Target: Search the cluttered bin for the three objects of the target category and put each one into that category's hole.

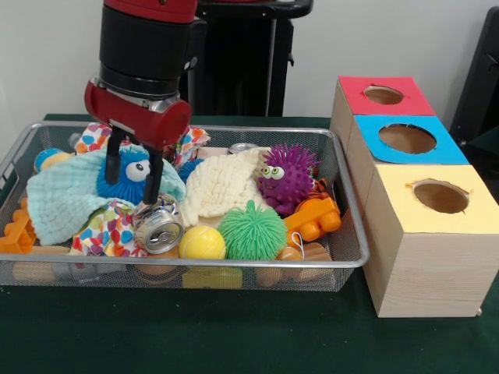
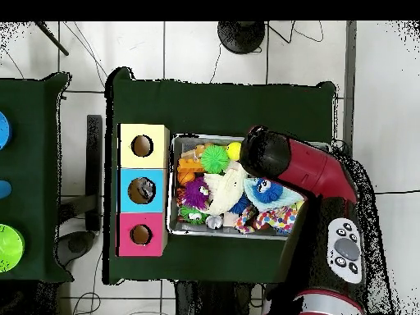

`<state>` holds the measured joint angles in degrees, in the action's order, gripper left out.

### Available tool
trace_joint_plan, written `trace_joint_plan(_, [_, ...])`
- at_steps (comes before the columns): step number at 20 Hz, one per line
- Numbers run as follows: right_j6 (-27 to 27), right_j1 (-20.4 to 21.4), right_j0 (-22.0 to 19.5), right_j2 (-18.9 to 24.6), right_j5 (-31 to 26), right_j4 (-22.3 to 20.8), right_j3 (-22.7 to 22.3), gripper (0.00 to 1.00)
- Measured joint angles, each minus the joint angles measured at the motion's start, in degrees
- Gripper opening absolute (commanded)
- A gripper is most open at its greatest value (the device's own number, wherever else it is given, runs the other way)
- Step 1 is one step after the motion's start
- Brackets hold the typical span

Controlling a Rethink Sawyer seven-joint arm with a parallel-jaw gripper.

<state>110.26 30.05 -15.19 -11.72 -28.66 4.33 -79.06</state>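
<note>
2 cans visible: 1 dented silvery can (image 1: 158, 227) at the basket's front, lying with its top toward the camera; 1 more can top (image 1: 242, 147) showing at the back behind the cream cloth (image 1: 221, 185).
Gripper (image 1: 134, 173): directly above the front can, fingers spread, 1 finger (image 1: 153, 178) reaching the can's upper edge; not clamped on it.
Basket (image 1: 355, 234): holds the cans, 1 yellow ball (image 1: 203, 243), 1 green spiky ball (image 1: 252, 231), 1 purple spiky ball (image 1: 287, 176), 2 blue spiky balls (image 1: 126, 175), cloths, orange blocks (image 1: 313, 217).
3 holes: red (image 1: 383, 95), blue hole (image 1: 407, 139), yellow (image 1: 440, 195), in wooden boxes just beside the basket.
Blue hole's contents: something pale shows inside it from overhead (image 2: 147, 191).
</note>
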Motion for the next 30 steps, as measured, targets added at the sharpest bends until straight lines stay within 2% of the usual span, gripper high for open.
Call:
trace_joint_plan(22, [0.0,-1.0,2.5,0.1,0.0,-0.8,0.0,1.00])
trace_joint_plan(30, [0.0,-1.8,2.2,0.2,0.0,-0.8,0.0,1.00])
